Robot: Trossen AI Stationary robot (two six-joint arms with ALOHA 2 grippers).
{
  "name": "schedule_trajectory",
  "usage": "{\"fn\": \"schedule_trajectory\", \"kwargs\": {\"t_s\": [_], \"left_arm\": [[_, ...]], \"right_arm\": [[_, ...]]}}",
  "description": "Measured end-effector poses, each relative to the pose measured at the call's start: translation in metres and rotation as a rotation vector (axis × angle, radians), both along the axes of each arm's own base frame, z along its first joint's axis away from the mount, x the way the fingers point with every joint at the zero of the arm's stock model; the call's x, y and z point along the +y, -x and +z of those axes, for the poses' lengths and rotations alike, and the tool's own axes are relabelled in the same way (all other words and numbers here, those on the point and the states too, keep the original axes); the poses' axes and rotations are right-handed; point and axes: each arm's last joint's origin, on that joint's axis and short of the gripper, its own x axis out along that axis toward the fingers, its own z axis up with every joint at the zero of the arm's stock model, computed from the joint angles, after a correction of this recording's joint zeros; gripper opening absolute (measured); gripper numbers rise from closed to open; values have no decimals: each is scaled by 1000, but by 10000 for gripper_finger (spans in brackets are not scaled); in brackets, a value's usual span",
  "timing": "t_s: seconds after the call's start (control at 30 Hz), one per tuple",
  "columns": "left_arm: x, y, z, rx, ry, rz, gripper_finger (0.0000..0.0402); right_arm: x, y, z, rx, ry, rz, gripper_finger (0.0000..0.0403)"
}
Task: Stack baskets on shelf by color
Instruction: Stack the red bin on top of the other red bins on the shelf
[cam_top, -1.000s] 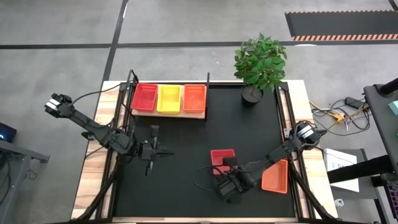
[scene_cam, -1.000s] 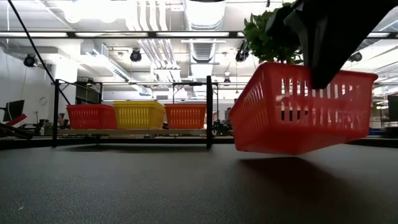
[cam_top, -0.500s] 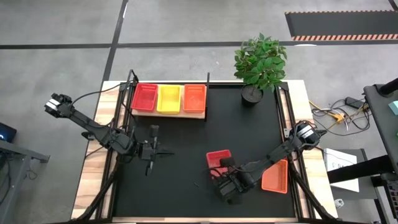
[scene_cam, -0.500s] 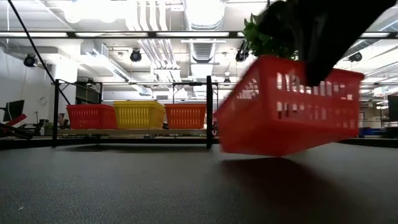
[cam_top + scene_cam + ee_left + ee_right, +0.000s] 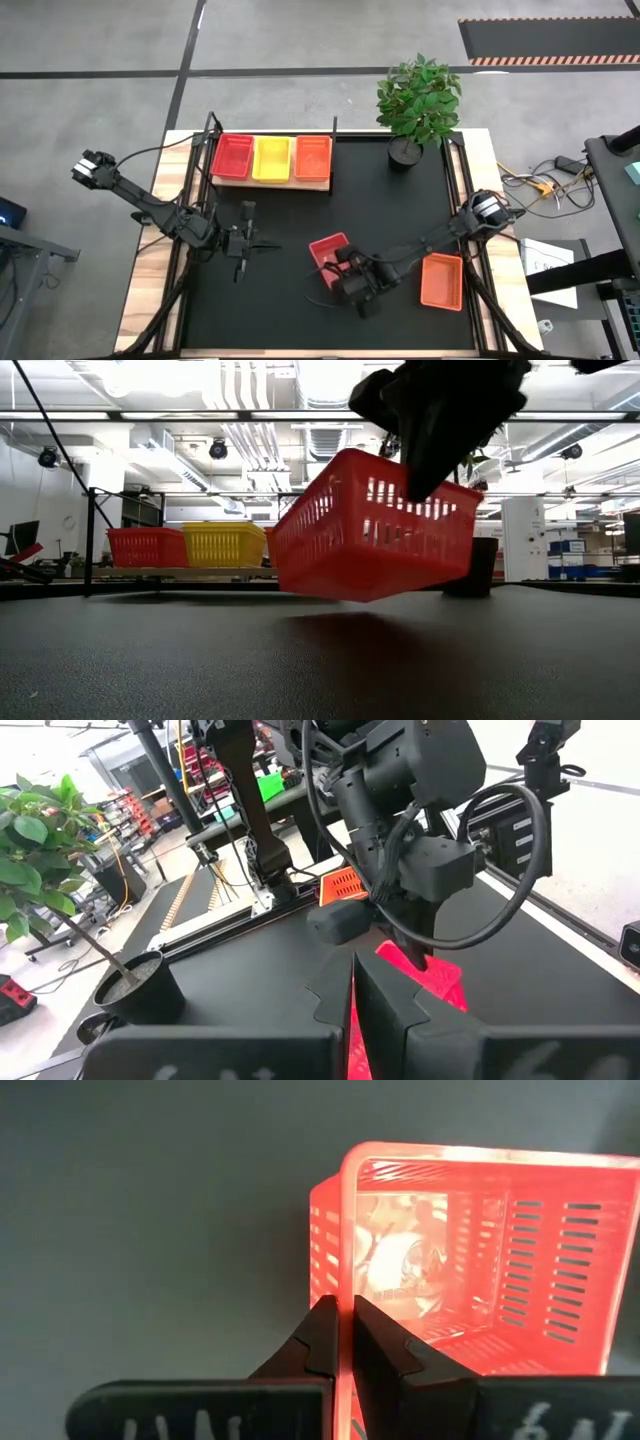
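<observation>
My right gripper (image 5: 342,263) is shut on a pinkish-red basket (image 5: 328,250) over the middle of the black mat; the low view shows this basket (image 5: 370,530) tilted and clear of the mat. The light-wood shelf (image 5: 270,182) at the far left carries a red basket (image 5: 232,157), a yellow basket (image 5: 272,158) and an orange basket (image 5: 312,157) side by side. Another orange basket (image 5: 441,281) rests on its bottom at the near right of the mat. My left gripper (image 5: 256,243) hovers shut and empty over the mat's left part. My right gripper pinches one side wall of the red basket at its rim (image 5: 345,1285), one finger inside the basket and one outside. The fingers come from above, slanting down from the near right. The basket hangs tilted below them, lifted clear of the mat.
A potted plant (image 5: 418,100) stands at the far right corner of the mat. Thin black posts (image 5: 337,540) rise at the shelf's ends. Wooden table edges and arm rails run along both sides of the mat.
My right gripper has carried the red basket toward the table's left edge and rolled its wrist. The basket has turned about with it, stays tilted and clear of the mat, and has drawn away from the orange basket at the near right.
</observation>
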Motion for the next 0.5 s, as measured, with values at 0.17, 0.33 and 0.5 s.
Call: {"fn": "schedule_trajectory", "kwargs": {"t_s": [0.17, 0.33, 0.5], "left_arm": [[0, 0, 0, 3, -3, 0, 0], [0, 0, 0, 3, -4, 0, 0], [4, 6, 4, 0, -65, -3, 0]], "right_arm": [[-3, -2, 0, -12, 6, 22, 9], [-7, -8, 1, -42, 15, 55, 9], [-11, -16, 17, -89, -11, 21, 9]]}}
